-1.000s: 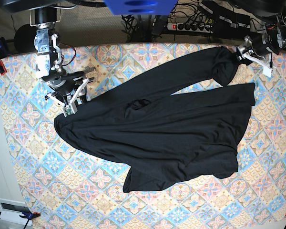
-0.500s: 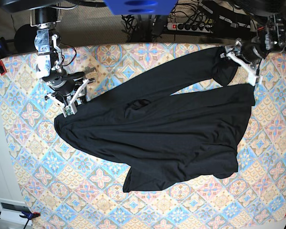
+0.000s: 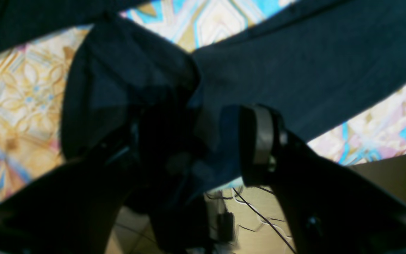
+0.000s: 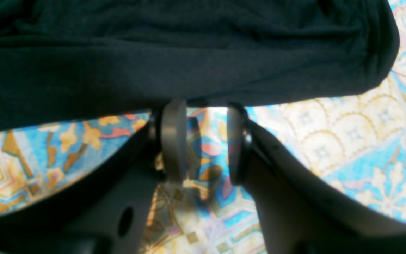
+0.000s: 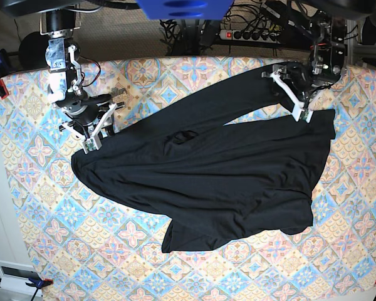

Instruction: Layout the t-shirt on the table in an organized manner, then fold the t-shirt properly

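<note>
Where the patterned cloth runs out along the far edge, the room shows as a dim strip of floor with a power strip (image 5: 254, 35) and a tangle of black cables (image 5: 188, 28), and a pale panel stands at the near left corner below the table (image 5: 44, 207). The table itself is covered in pastel diamond tiles of blue, pink and cream with flower motifs, clamped at its corners. The t-shirt (image 5: 219, 169) lies spread but rumpled across the middle and right of this surface — a long dark band runs up toward the far right corner, and a broader mass sags toward the near side, with a small fold gaping near its centre. The left gripper (image 3: 203, 141) sits over the far right end of the shirt; in the left wrist view its jaws stand wide apart with dark fabric bunched between them, though whether the cloth is actually clamped I cannot tell. The right gripper (image 4: 201, 141) rests at the shirt's left end, just beside the hem; its two fingers (image 4: 173, 141) are parted with only patterned cloth visible between them — nothing pinched, the fabric edge lying just past the tips.
</note>
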You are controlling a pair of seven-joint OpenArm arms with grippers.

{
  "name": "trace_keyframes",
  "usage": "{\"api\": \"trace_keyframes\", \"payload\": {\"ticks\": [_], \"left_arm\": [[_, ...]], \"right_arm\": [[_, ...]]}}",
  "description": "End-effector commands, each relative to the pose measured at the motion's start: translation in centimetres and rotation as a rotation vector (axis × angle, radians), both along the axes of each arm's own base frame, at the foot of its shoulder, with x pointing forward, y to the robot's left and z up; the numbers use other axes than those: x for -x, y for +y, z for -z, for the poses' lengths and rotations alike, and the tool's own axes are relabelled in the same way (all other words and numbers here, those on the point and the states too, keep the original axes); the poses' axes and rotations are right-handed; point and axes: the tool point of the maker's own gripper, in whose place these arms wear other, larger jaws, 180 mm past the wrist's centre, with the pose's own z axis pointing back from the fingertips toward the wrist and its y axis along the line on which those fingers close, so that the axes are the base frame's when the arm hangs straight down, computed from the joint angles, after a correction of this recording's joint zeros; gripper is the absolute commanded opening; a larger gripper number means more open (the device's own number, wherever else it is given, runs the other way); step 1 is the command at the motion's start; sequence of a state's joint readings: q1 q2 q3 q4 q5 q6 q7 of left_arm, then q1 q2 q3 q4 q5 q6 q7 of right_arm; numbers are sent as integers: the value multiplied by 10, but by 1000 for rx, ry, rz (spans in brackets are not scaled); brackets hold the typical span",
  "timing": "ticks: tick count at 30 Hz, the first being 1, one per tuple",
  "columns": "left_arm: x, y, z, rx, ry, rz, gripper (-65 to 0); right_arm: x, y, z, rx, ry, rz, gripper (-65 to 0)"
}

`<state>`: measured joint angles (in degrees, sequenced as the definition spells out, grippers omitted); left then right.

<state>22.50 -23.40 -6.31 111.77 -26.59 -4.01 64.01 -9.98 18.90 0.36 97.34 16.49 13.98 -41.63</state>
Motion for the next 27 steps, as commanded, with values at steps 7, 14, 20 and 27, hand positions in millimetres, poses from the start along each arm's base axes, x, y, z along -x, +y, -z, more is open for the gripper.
{"api": "trace_keyframes", "payload": {"ticks": [7, 14, 20, 27], "left_arm": [[0, -5, 7, -60, 0, 52, -313], [1, -2, 7, -66, 1, 50, -349], [1, 8, 7, -81, 2, 26, -436], [-5, 24, 1, -100, -16, -17, -512]], "right_arm": [[-10, -3, -12, 1, -48, -2, -464], [-10, -3, -13, 1, -50, -2, -464], [-10, -3, -13, 1, -50, -2, -465], [-10, -3, -13, 1, -50, -2, -465]]}}
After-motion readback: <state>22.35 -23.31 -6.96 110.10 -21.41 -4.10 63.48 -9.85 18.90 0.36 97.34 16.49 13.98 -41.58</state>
